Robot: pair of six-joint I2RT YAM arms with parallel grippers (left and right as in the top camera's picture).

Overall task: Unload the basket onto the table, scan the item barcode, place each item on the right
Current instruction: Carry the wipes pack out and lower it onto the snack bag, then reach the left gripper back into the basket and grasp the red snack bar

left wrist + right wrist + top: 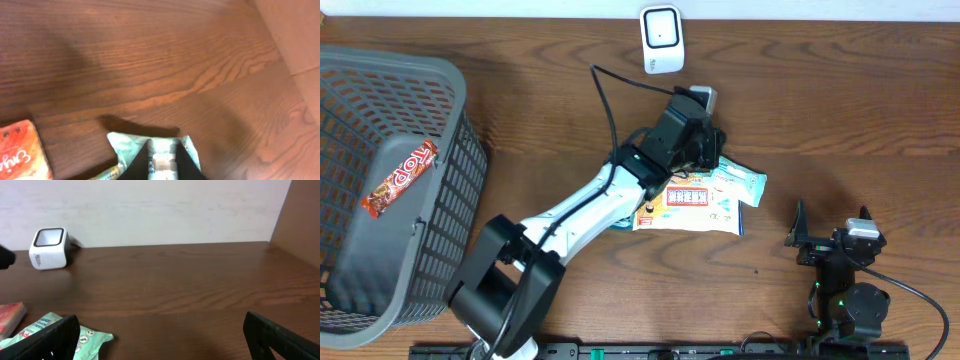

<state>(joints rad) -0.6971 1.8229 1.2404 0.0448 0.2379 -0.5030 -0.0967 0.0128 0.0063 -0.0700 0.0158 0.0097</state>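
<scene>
The left arm stretches diagonally from the near edge across the tabletop, wrist tipped down. The left gripper point(161, 150) has its jaws nearly shut in the air above the pale green packet point(745, 182) (the scanner point(661, 38) stands well beyond). The right gripper point(160, 340) is raised above the table, jaws wide apart.

Grey mesh basket point(462, 180) at overhead left on the wood table point(840, 120). I see a red snack bar point(400, 178) inside, label maybe "Top", too small.

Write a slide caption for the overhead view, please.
Left gripper nearly shut in the air above the pale green packet near the white scanner; right gripper open, off to the side.
</scene>
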